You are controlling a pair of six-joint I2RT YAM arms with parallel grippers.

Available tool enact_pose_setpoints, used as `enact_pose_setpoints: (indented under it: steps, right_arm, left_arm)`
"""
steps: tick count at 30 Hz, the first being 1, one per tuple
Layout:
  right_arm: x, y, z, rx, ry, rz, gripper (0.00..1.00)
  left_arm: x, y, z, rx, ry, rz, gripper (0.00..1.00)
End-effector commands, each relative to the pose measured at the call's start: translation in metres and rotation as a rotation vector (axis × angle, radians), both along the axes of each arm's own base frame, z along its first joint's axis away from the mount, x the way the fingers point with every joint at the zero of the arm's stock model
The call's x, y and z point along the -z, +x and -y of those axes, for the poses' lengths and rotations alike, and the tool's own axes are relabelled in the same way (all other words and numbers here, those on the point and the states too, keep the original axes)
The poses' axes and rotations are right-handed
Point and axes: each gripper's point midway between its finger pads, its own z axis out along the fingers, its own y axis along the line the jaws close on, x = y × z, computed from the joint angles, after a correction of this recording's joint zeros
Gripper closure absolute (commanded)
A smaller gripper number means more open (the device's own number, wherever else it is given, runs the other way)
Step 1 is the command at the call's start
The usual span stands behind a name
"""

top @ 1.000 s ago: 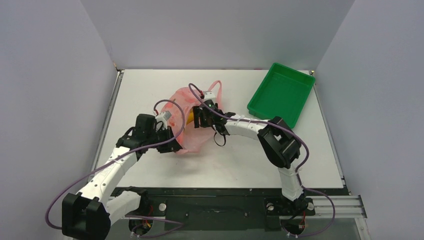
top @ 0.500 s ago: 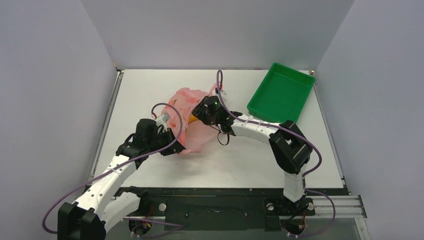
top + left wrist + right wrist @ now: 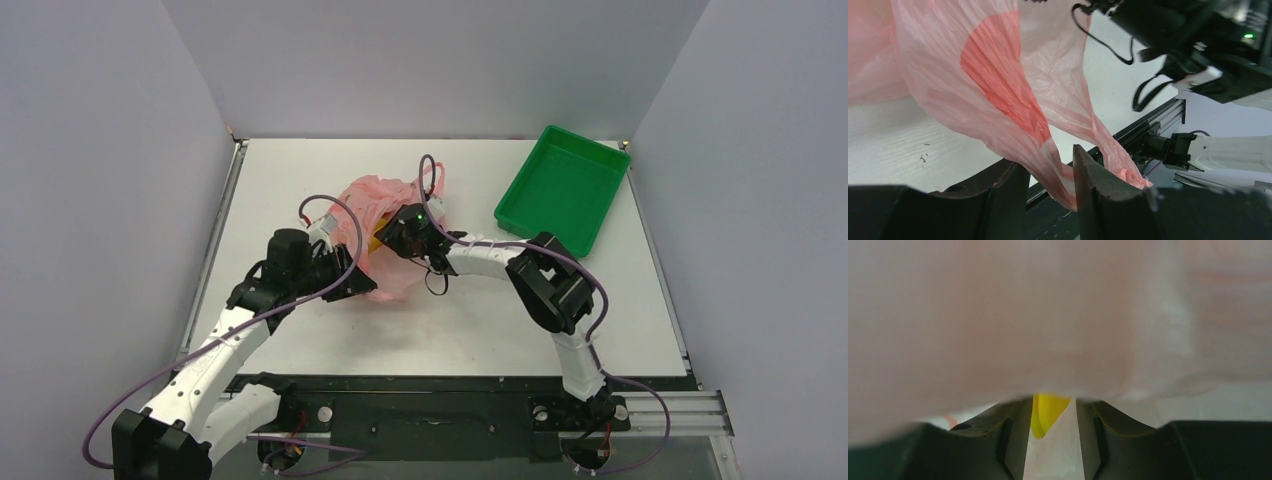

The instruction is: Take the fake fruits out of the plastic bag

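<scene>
The left end effector (image 3: pixel 1048 192) is opening around the near left edge of the pink plastic bag (image 3: pixel 998 85), mid-counter (image 3: pixel 480 320). The right end effector (image 3: pixel 1052 440), fingers apart, is sitting inside its mouth, with a yellow fake fruit (image 3: pixel 1047 412) lying straight ahead between them.

The plastic bag (image 3: pixel 362 205) is seen heaped just left of centre on the white table (image 3: pixel 300 170). It is thin, crinkled and translucent pink, with a loop handle showing at its far right edge. Its near lower fold lies loose between the parted fingers of the left gripper (image 3: pixel 1050 192), and the film runs up from there, with a deeper red patch where layers overlap. One fake fruit (image 3: pixel 378 240) is glimpsed at the bag's middle as a glossy yellow sliver. It is mostly veiled by film, so its shape cannot be told.
</scene>
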Motion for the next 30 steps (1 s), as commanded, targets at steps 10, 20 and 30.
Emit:
enact_pose_setpoints:
  steps: [10,20,30]
  right_arm:
    - [-0.009,0.037,-0.022,0.103,0.146,-0.012,0.59]
    - [0.036,0.041,-0.01,0.217,0.066,-0.12,0.54]
    - [0.073,0.047,-0.016,0.235,0.011,-0.166,0.56]
  left_arm:
    - [-0.033,0.014,0.0,0.004,0.006,0.111,0.58]
    - [-0.032,0.022,0.007,-0.007,-0.026,0.101,0.55]
    - [-0.029,0.022,0.006,-0.026,-0.029,0.096,0.52]
